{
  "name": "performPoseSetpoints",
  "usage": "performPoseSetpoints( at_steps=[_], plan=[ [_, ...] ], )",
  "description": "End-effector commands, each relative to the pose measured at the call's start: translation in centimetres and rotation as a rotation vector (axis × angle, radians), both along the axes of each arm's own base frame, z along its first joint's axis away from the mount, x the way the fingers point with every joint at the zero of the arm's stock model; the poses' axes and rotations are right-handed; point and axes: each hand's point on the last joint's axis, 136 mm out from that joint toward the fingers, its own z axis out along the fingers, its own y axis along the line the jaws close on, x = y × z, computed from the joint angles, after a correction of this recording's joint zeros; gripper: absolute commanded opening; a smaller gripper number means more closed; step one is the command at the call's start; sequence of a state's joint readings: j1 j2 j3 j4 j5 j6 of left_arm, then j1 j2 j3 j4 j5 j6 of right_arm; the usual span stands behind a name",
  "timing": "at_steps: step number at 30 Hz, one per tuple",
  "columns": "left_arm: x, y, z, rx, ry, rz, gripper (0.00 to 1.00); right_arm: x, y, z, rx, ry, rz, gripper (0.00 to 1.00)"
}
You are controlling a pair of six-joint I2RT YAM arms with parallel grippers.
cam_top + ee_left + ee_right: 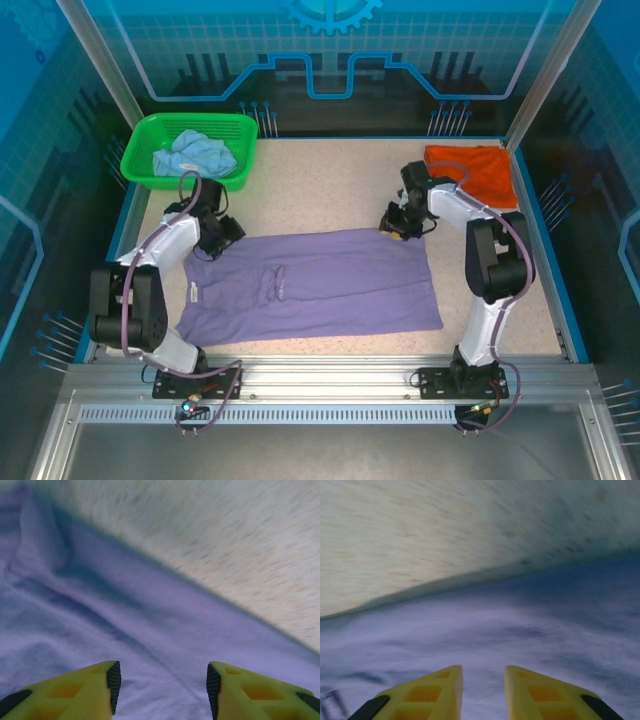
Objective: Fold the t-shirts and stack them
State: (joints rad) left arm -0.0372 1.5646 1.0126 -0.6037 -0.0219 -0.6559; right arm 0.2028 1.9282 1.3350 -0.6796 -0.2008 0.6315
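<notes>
The lavender-purple t-shirt (315, 285) lies spread flat across the middle of the table. My left gripper (222, 236) sits at its far left corner, open, its yellow fingers (90, 687) wide apart just above the cloth (150, 630). My right gripper (398, 224) is at the shirt's far right corner, open with a narrower gap over the purple fabric (485, 635); nothing is between the fingers. An orange t-shirt (470, 168) lies folded at the back right corner. A light blue t-shirt (193, 153) is bunched in the green basket (140, 165).
The green basket stands at the back left. Blue table edging (545, 240) and dark walls ring the speckled tabletop (330, 190). Bare tabletop lies between the basket and the orange shirt, and in front of the purple shirt.
</notes>
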Motion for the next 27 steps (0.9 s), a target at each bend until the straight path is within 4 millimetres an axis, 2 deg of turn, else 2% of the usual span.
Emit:
performPoseSetpoints(
  at_steps=[1, 6, 10, 16, 21, 25, 27],
  plan=[
    [-1.4, 0.0, -3.7, -0.001, 0.102, 0.005, 0.51, -3.5, -3.1, -3.3, -0.07, 0.16, -0.111, 0.33],
    [-1.2, -2.1, -7.2, -0.033, 0.182, -0.056, 0.52, -6.1, -5.7, -2.5, -0.089, 0.196, -0.241, 0.35],
    [1.1, -4.7, -7.0, -0.018, 0.164, -0.127, 0.53, -8.7, -7.4, -2.5, -0.073, 0.229, -0.359, 0.37],
    [4.5, -10.7, -6.4, -0.039, 0.178, -0.241, 0.54, -13.9, -9.7, -2.8, -0.02, 0.289, -0.522, 0.37],
    [9.0, -16.1, -5.9, -0.029, 0.155, -0.349, 0.56, -17.1, -11.5, -2.4, 0.02, 0.282, -0.626, 0.39],
    [13.6, -19.8, -5.2, -0.035, 0.104, -0.415, 0.57, -17.5, -12.2, -2.2, 0.069, 0.269, -0.641, 0.4],
    [16.1, -20.7, -4.4, -0.032, 0.078, -0.421, 0.59, -16.7, -12.0, -1.3, 0.099, 0.244, -0.607, 0.41]
  ],
)
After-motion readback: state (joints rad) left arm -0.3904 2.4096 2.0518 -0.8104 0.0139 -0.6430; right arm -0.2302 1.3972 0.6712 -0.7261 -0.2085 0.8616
